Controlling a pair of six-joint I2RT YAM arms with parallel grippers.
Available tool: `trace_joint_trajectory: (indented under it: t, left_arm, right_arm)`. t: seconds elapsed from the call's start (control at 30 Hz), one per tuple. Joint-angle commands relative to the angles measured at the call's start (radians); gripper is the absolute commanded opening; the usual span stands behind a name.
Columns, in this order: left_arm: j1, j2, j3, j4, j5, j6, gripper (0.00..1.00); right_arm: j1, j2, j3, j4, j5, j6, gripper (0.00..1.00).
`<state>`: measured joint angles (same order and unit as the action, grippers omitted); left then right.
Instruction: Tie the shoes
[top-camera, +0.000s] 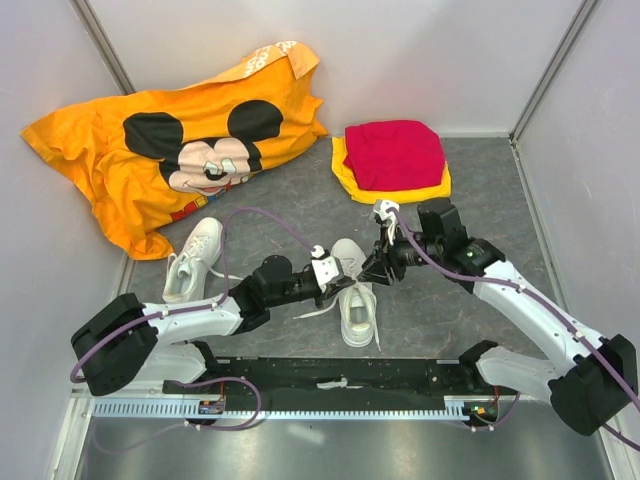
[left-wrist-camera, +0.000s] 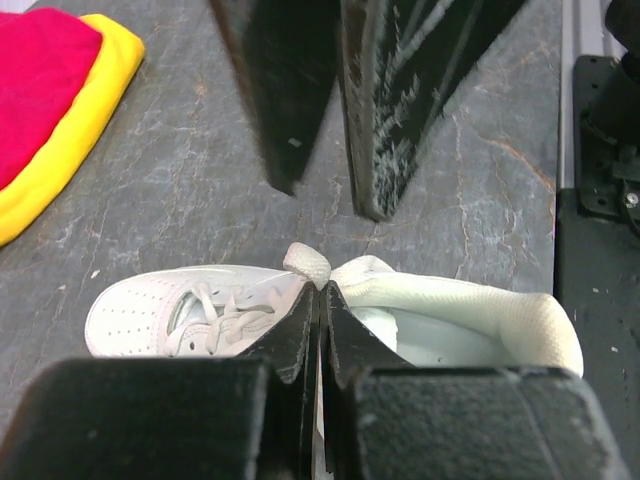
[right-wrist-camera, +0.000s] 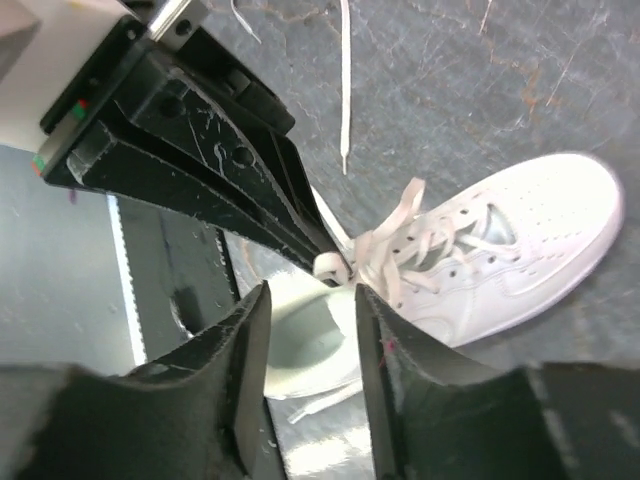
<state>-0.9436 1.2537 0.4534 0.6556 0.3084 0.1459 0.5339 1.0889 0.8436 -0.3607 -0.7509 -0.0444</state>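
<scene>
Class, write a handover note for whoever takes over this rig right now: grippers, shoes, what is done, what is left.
Left gripper: shut on a lace of the centre shoe.
Right gripper: open, just beside that pinch.
Second shoe: apart, at left.
Done: lace gripped.
Left: tie the centre shoe, no bow shows; check the second.

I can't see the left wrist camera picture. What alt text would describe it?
The left gripper, shut, pinches a white lace of the white sneaker on the grey table. The right gripper hangs just beyond, fingers apart; red and yellow cloths lie at upper left.
</scene>
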Motion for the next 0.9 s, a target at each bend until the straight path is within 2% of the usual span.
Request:
trace_joint_trajectory:
  t: [0.0, 0.13, 0.2, 0.3, 0.87]
  left_arm:
    - [0.002, -0.025, 0.001, 0.01, 0.055, 0.113, 0.02]
    - [0.002, -0.028, 0.004, -0.002, 0.07, 0.152, 0.01]
    - [0.0, -0.025, 0.005, -0.007, 0.072, 0.17, 0.02]
    - [0.0, -0.025, 0.007, -0.016, 0.072, 0.187, 0.02]
    - [0.002, -0.019, 0.022, -0.053, 0.086, 0.225, 0.02]
  right_arm:
    - [-0.005, 0.095, 0.147, -0.251, -0.056, -0.285, 0.52]
    - [-0.005, 0.245, 0.296, -0.476, -0.106, -0.504, 0.57]
    - [-0.003, 0.323, 0.374, -0.584, -0.122, -0.555, 0.6]
    - [-0.002, 0.379, 0.437, -0.655, -0.136, -0.595, 0.62]
    - [0.051, 0.505, 0.554, -0.64, -0.11, -0.489, 0.58]
